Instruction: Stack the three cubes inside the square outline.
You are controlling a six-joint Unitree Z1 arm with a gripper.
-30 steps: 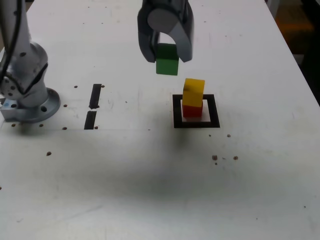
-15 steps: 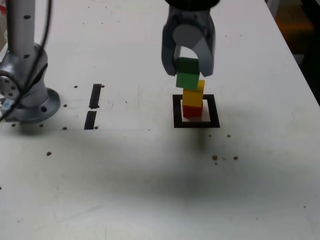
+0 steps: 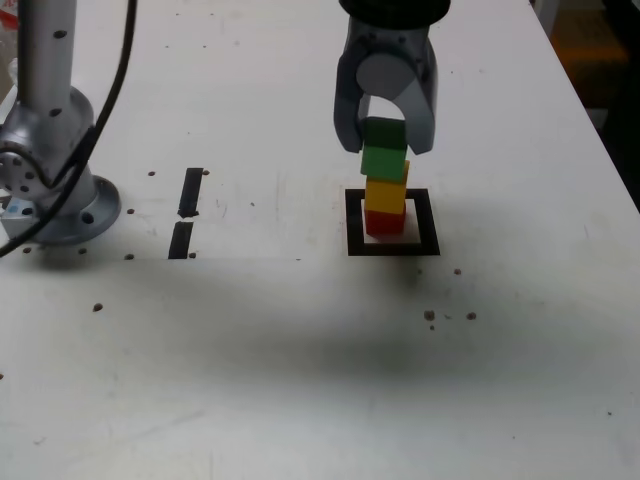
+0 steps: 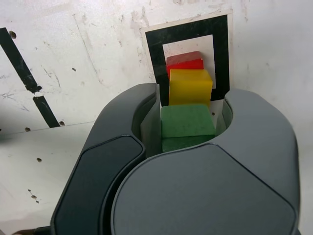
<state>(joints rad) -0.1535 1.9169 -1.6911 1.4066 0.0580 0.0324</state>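
The red cube (image 3: 383, 221) stands inside the black square outline (image 3: 392, 246), with the yellow cube (image 3: 386, 193) on top of it. My gripper (image 3: 385, 140) hangs directly over this stack, shut on the green cube (image 3: 384, 150). The green cube's underside is at the yellow cube's top; I cannot tell whether they touch. In the wrist view the green cube (image 4: 187, 126) sits between the grey fingers (image 4: 146, 122), with the yellow cube (image 4: 190, 86) and red cube (image 4: 185, 62) beyond it within the outline (image 4: 153, 54).
The arm's grey base (image 3: 55, 190) is bolted to the white table at the exterior view's left. Two short black tape strips (image 3: 187, 210) lie between the base and the outline. Small dark specks (image 3: 430, 316) dot the table. The table's edge runs along the exterior view's right.
My gripper has carried the green cube to the exterior view's right and downward, from beside the stack to directly over the yellow cube.
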